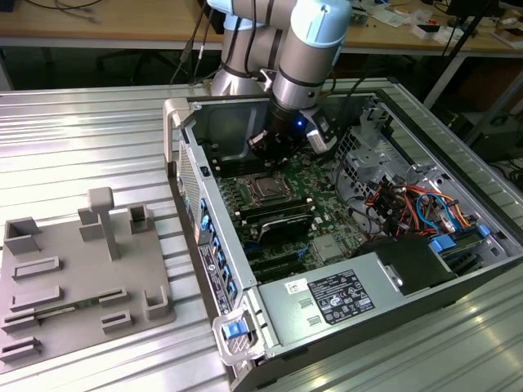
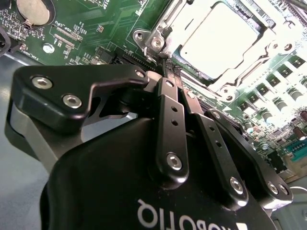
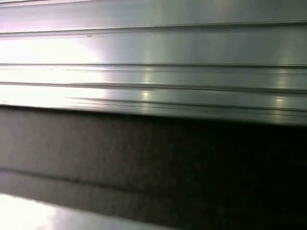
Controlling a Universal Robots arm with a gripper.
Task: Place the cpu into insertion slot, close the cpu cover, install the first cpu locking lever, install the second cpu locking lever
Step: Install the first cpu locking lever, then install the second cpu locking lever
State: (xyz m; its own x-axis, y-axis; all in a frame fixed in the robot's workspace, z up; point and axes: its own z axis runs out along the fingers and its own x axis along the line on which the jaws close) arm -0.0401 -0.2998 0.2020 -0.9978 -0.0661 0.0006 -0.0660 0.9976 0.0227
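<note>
The cpu [image 2: 218,36] lies flat in the insertion slot [image 1: 265,187] on the green motherboard [image 2: 96,24], its silver top glaring. The cpu cover [image 2: 225,82] lies down around it as a thin metal frame. My gripper [image 2: 167,67] is shut, its two black fingers [image 2: 171,120] pressed side by side, with the tips at the socket's corner beside a screw boss. Whether a thin locking lever sits between the tips I cannot tell. In the exterior view the gripper [image 1: 260,149] hangs just behind the slot, inside the open computer case.
The case wall [image 1: 186,155] rises on the exterior view's left of the socket. Black memory slots [image 1: 278,216] lie in front of it, with a power supply [image 1: 343,298] and cable bundles [image 1: 409,204] further on. A grey fixture plate [image 1: 82,269] rests on the ribbed metal table [image 3: 153,48].
</note>
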